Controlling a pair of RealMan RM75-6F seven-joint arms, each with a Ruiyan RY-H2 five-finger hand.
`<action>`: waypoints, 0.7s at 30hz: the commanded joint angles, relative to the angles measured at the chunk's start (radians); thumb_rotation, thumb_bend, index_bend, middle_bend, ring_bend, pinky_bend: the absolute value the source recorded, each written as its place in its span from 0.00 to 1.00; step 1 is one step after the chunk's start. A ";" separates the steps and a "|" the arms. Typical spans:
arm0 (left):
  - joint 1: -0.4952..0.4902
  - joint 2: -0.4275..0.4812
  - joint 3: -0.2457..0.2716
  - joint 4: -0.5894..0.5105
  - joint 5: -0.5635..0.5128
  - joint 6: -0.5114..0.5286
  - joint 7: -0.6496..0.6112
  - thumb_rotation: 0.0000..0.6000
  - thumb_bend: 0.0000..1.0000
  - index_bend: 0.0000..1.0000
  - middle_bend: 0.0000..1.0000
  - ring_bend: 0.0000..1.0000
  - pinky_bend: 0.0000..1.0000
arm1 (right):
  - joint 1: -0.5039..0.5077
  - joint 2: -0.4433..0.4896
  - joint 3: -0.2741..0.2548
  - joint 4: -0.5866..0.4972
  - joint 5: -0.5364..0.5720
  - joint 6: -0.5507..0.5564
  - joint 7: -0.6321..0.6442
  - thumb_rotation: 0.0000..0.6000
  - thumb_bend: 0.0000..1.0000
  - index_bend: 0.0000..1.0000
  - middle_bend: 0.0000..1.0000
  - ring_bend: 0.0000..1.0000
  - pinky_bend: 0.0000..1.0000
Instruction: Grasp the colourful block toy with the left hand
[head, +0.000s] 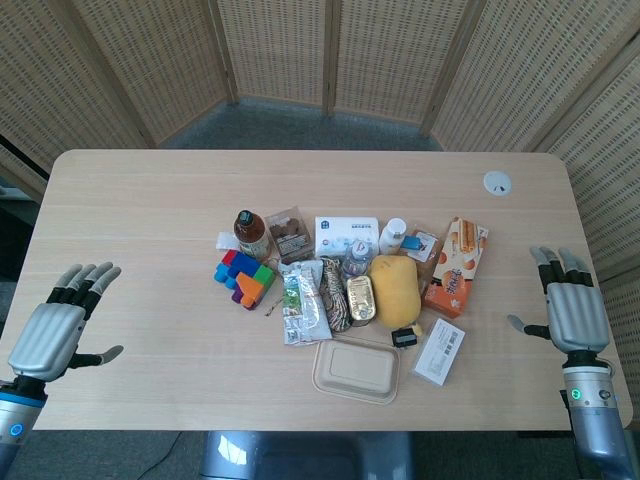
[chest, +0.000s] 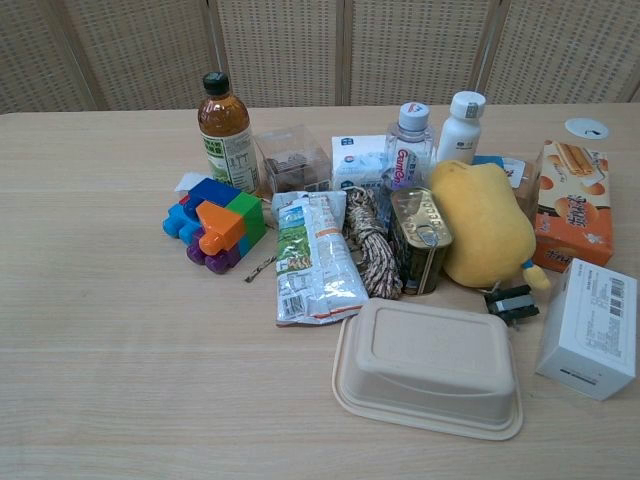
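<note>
Nearest the camera, low in the frame, both hands hover over the table's (head: 150, 380) front edge: the left hand (head: 58, 325) at the lower left, the right hand (head: 572, 310) at the lower right, each with fingers spread apart and holding nothing. Between them, lower centre, sits a beige lidded tray (chest: 428, 367), with a white box (chest: 588, 327) to its right. Just beyond lie a snack packet (chest: 312, 258), a coil of cord (chest: 370, 240), a tin (chest: 420, 238) and a yellow plush (chest: 482, 222). The block toy (chest: 215, 224) rests on the table left of the packet, at the left edge of the clutter, well apart from the left hand. Farther back stand a tea bottle (chest: 226, 132), a clear box (chest: 292, 158), two small bottles (chest: 412, 140) and an orange biscuit box (chest: 572, 205).
</note>
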 joint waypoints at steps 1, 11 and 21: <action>-0.007 -0.003 0.000 0.001 -0.007 -0.014 0.007 1.00 0.13 0.00 0.00 0.00 0.00 | -0.004 -0.003 0.002 0.002 0.001 0.000 0.011 0.87 0.00 0.00 0.00 0.00 0.00; -0.059 -0.001 -0.011 0.002 -0.036 -0.096 0.027 1.00 0.13 0.00 0.00 0.00 0.00 | -0.027 -0.006 0.002 0.005 -0.012 0.018 0.047 0.87 0.00 0.00 0.00 0.00 0.00; -0.189 -0.029 -0.047 0.078 -0.123 -0.291 0.016 1.00 0.13 0.00 0.00 0.00 0.00 | -0.057 0.020 0.012 -0.025 -0.006 0.053 0.045 0.88 0.00 0.00 0.00 0.00 0.00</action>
